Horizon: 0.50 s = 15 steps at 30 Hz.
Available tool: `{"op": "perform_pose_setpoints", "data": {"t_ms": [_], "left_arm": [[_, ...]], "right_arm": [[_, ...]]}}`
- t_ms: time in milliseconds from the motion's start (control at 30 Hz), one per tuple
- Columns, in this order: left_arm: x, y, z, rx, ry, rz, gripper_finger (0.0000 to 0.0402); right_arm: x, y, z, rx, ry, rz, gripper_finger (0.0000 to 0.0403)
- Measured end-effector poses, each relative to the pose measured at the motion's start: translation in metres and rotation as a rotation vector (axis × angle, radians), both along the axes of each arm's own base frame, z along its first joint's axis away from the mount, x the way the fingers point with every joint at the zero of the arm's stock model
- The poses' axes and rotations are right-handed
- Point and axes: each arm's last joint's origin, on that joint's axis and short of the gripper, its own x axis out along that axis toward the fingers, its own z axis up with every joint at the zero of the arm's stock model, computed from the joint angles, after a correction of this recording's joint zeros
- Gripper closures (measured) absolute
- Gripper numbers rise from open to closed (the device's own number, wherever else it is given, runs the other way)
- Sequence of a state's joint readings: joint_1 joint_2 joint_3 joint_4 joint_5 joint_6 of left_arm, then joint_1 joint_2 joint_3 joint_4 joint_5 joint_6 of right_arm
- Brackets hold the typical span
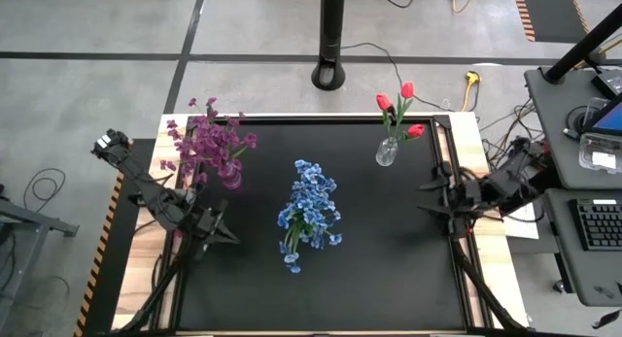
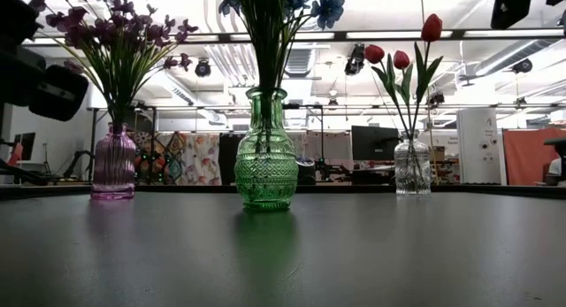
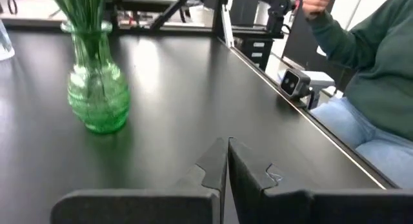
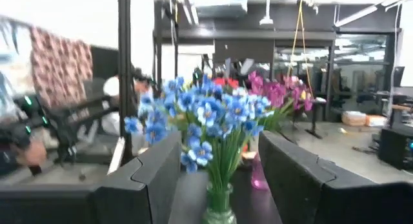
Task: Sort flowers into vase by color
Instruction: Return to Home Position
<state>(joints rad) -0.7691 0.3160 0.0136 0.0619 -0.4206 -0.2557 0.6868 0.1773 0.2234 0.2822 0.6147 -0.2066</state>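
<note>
Three vases stand on the black table [image 1: 389,269]. A purple vase [image 2: 114,165] at the far left holds purple-magenta flowers [image 1: 209,148]. A green vase [image 2: 265,157] in the middle holds blue flowers [image 1: 309,216]. A clear vase [image 2: 412,165] at the far right holds red tulips [image 1: 397,104]. My left gripper [image 1: 222,227] is shut and holds nothing; it hovers low near the table's left edge, pointing toward the green vase [image 3: 97,88]. My right gripper [image 1: 428,201] is open and holds nothing at the table's right edge, looking across at the blue flowers [image 4: 206,114].
A person in a green sleeve and jeans [image 3: 374,75] sits beyond the table's near edge, beside a small camera [image 3: 295,82] mounted there. A stand's pole base [image 1: 330,75] is beyond the far edge. A desk with a keyboard [image 1: 598,225] lies to the right.
</note>
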Motion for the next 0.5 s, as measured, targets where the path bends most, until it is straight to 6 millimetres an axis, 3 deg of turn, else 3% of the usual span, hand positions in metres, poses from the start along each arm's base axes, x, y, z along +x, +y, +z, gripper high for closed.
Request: {"op": "perform_pose_setpoints", "data": {"t_ms": [233, 500], "left_arm": [[-0.001, 0.005, 0.007, 0.055, -0.079, 0.014, 0.0402], [-0.001, 0.008, 0.01, 0.085, -0.121, 0.032, 0.0402]], "right_arm": [[-0.01, -0.007, -0.018, 0.013, -0.045, 0.061, 0.0202], [-0.001, 0.0, -0.054, -0.003, -0.018, 0.056, 0.0202]]}}
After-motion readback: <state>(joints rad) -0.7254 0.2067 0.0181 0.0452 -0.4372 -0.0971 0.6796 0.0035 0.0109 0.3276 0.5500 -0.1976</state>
